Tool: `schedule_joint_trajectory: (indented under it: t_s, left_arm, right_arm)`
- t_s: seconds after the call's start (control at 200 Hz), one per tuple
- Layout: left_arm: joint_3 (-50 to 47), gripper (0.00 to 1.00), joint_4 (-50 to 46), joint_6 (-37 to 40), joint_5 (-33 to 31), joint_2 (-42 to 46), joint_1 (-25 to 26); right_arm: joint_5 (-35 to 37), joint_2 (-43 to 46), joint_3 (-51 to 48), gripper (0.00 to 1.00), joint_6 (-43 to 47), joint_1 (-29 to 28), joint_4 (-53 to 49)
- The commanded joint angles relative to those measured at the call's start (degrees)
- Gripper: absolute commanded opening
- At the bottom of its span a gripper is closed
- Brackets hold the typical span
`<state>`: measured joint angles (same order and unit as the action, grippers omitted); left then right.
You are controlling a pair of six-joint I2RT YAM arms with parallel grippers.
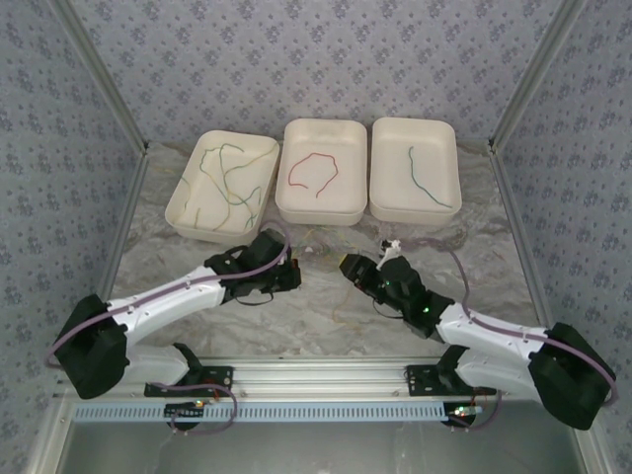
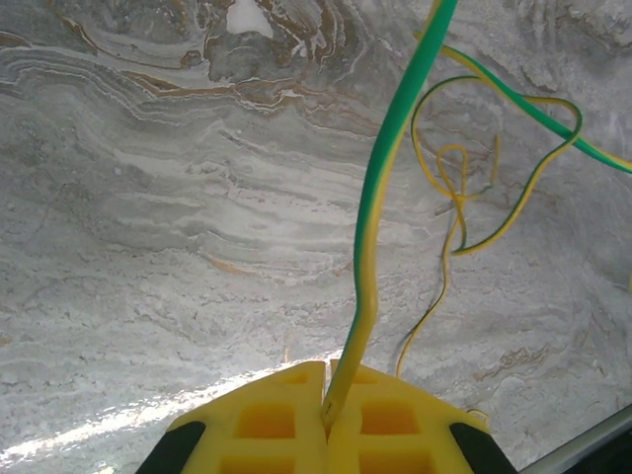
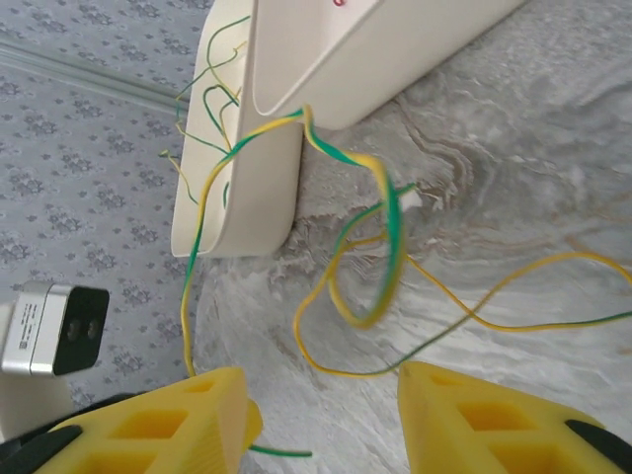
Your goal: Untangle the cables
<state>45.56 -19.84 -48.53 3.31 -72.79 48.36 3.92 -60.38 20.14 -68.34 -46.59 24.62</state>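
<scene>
Partly done: one red cable point(image 1: 314, 170) is lying alone in the middle tray point(image 1: 318, 213), one green cable point(image 1: 423, 180) in the tray right of it point(image 1: 415, 215), and several in the tray left of it point(image 1: 209, 233). A green-yellow tangle point(image 3: 380, 247) is lying on the tabletop point(image 2: 148, 247) in front of the middle tray, not yet separated. The left pincer point(image 2: 326, 400) is clenching one strand point(image 2: 380, 188). The right pincer point(image 3: 326, 395) is hanging released over the tangle.

The left gripper point(image 2: 326, 405) has two yellow fingers pressed together on a green and yellow cable point(image 2: 380, 188). The cable goes up and out the top. To its right, more thin cables point(image 2: 459, 188) lie looped together on the grey marble table point(image 2: 148, 247).
</scene>
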Motion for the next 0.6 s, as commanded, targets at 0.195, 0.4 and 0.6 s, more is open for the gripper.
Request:
schedule_joint_trajectory:
  t_s: [0.195,0.4,0.6]
  left_arm:
    - [-0.30,0.00,-0.66,-0.36,0.51,3.13,-0.15]
    - [0.38,0.00,-2.39,0.31,0.21,4.60,-0.19]
    - [0.81,0.00,-1.65,0.24,1.00,4.11,-0.18]
  right_arm:
    - [1.96,-4.13,6.95,0.22,1.42,2.44,-3.28]
    - [-0.62,-4.44,10.77,0.18,6.93,6.93,-14.57]
    - [-4.80,-7.43,10.06,0.32,6.88,8.50,-8.82]
